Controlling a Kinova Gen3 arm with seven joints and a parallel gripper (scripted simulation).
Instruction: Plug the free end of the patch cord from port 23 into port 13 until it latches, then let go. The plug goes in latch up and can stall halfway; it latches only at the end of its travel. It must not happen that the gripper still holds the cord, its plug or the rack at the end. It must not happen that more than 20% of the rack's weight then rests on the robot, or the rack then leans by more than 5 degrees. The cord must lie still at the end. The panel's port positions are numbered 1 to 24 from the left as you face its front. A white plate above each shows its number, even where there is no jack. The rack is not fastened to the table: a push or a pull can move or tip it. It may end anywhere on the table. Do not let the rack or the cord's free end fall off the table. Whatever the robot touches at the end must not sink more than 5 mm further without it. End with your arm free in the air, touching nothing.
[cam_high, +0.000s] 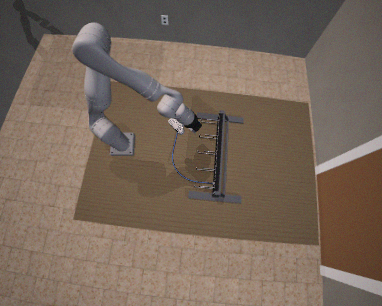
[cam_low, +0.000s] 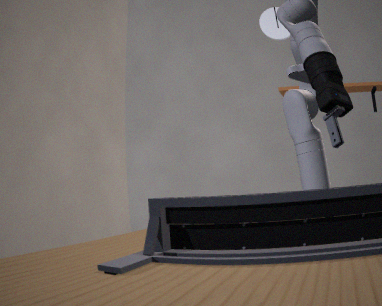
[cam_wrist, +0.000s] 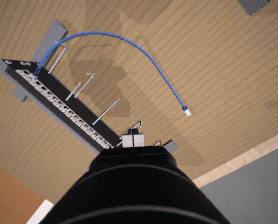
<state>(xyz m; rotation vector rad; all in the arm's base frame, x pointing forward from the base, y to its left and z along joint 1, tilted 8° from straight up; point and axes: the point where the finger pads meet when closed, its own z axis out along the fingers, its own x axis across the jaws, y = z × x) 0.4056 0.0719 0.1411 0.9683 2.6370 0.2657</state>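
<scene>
The black two-finger claw (cam_high: 198, 128) (cam_low: 335, 131) (cam_wrist: 133, 134) is pressed together, empty, held above the tabletop; the blue flexible cord (cam_high: 173, 157) (cam_wrist: 141, 48) is left ungripped.

blue cord (cam_high: 173, 157) (cam_wrist: 142, 48); striped brown table (cam_high: 270, 165) (cam_low: 200, 280) (cam_wrist: 220, 65)

A white two-socket wall outlet (cam_high: 164, 20) sits above and left of the gripper (cam_high: 199, 128) (cam_low: 338, 144) (cam_wrist: 133, 139) in the top view, where tan floor tiles (cam_high: 45, 200) spread beyond it and a brown panel (cam_high: 355, 215) edged by white trim (cam_high: 350, 154) lies lower right. In the exterior view, a white disc (cam_low: 270, 24) appears upper left of the tool; an orange-brown board (cam_low: 362, 87) bearing a black hook (cam_low: 374, 100), upper right.
</scene>
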